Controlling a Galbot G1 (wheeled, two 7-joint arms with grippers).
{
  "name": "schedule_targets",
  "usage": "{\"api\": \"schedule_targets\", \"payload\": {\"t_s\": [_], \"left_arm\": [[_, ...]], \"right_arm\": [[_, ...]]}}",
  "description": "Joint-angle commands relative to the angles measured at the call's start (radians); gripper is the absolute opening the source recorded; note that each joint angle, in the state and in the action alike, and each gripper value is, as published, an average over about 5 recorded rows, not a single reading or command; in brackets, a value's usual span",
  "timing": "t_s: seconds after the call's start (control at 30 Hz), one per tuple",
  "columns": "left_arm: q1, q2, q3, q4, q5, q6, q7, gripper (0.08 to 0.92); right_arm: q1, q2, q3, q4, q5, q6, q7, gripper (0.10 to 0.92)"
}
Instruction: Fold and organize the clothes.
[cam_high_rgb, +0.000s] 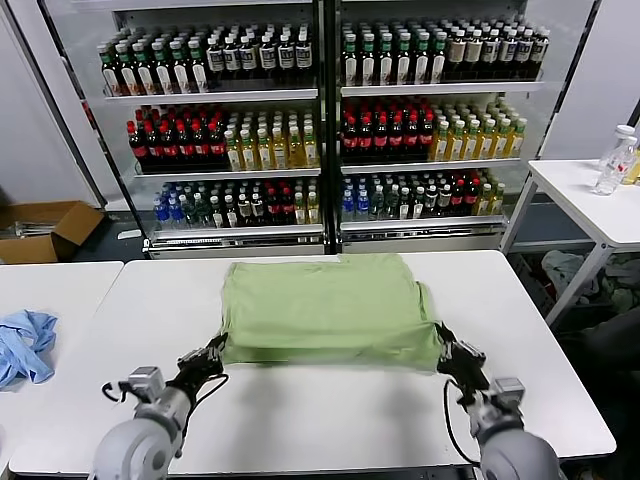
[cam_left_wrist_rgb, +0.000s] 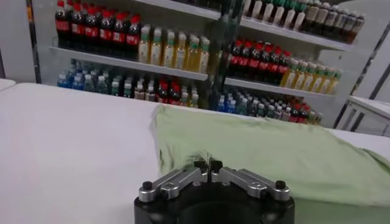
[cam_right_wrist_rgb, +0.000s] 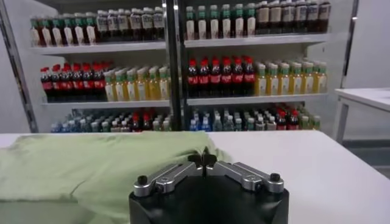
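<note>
Behind the white desk (cam_high_rgb: 330, 410), bottle shelves (cam_high_rgb: 320, 120) are seen. The shirt (cam_high_rgb: 325, 305) is spread mid-desk, its near corners pinched shut by left end effector (cam_high_rgb: 213, 352) and right end effector (cam_high_rgb: 447, 354), likely for folding.

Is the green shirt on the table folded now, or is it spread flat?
Folded, at least partly: the green shirt shows a doubled layer along its near edge, and no sleeves stick out.

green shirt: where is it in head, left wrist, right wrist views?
Head: green shirt mid-table, left gripper and right gripper pinching its near corners.
Left wrist: shirt spreads beyond the fingers.
Right wrist: shirt beside the fingers.
Shared landmark: drink shelves behind.
</note>
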Motion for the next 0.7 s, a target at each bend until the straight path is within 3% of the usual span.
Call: {"api": "schedule_targets", "payload": {"t_s": [0.03,0.27,0.4,0.53,0.63,0.7], "left_arm": [[-0.087,-0.020,0.058,0.103,0.049,-0.009,-0.023,0.245],[0.075,-0.058,-0.018,-0.023,0.104,-0.027,-0.055,0.435],[0.091,-0.057,-0.041,0.005,0.111,-0.028,-0.086,0.557],[0.045,-0.048,-0.025,0.081,0.109,-0.008,-0.093,0.669],[0.013,-0.045,-0.001,0.119,0.107,-0.003,-0.088,0.696],[0.003,-0.045,0.016,0.129,0.107,-0.003,-0.083,0.654]], "right_arm": [[0.146,0.005,-0.088,-0.097,-0.038,-0.055,-0.031,0.241],[-0.085,-0.018,0.044,0.071,-0.085,-0.015,-0.038,0.449],[-0.171,-0.008,0.138,0.090,-0.049,-0.047,-0.017,0.561],[-0.112,0.016,0.109,-0.005,0.027,-0.152,0.027,0.665],[-0.047,0.031,0.052,-0.070,0.078,-0.222,0.054,0.749],[-0.022,0.034,0.021,-0.098,0.092,-0.237,0.064,0.782]]}}
